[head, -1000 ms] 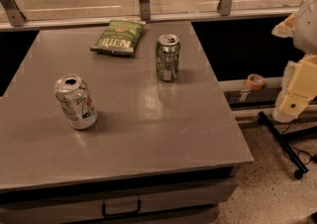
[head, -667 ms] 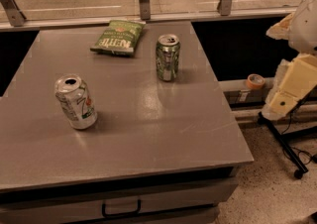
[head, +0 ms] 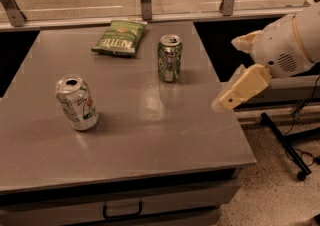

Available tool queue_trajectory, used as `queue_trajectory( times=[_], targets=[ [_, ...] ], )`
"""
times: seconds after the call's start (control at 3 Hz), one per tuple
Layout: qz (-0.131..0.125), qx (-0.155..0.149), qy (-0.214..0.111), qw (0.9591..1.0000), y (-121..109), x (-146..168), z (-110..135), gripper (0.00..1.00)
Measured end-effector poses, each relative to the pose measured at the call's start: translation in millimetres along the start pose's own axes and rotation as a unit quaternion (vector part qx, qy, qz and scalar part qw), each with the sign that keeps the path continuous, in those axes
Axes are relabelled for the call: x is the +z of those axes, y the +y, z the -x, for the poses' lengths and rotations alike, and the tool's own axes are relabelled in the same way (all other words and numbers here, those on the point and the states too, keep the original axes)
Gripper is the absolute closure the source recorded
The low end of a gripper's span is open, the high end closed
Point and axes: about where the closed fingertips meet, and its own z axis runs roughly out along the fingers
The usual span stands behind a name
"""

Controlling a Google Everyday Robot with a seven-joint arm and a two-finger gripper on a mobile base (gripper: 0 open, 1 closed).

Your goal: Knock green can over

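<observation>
The green can (head: 170, 58) stands upright on the grey table (head: 150, 135), toward the far right side, with its silver top open. My gripper (head: 239, 89), cream coloured on a white arm (head: 287, 45), hangs in the air just past the table's right edge. It is to the right of the green can, a little nearer the front, and well apart from it. It holds nothing that I can see.
A white-silver can (head: 77, 102) with red and green marks stands upright at the table's left. A flat green chip bag (head: 119, 37) lies at the back, left of the green can. A black wheeled stand leg (head: 285, 145) crosses the floor at right. A drawer handle (head: 122, 211) sits below the front edge.
My gripper and arm have moved left, from the right edge of the view toward the table's right edge, closer to the green can. The cans and bag have not moved.
</observation>
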Motion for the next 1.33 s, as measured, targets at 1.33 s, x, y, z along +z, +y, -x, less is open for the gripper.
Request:
queue_trajectory(
  times=[1.33],
  targets=[
    [-0.034,-0.001,-0.09,0.9954,-22.6,72.3,21.9,0.0]
  ],
)
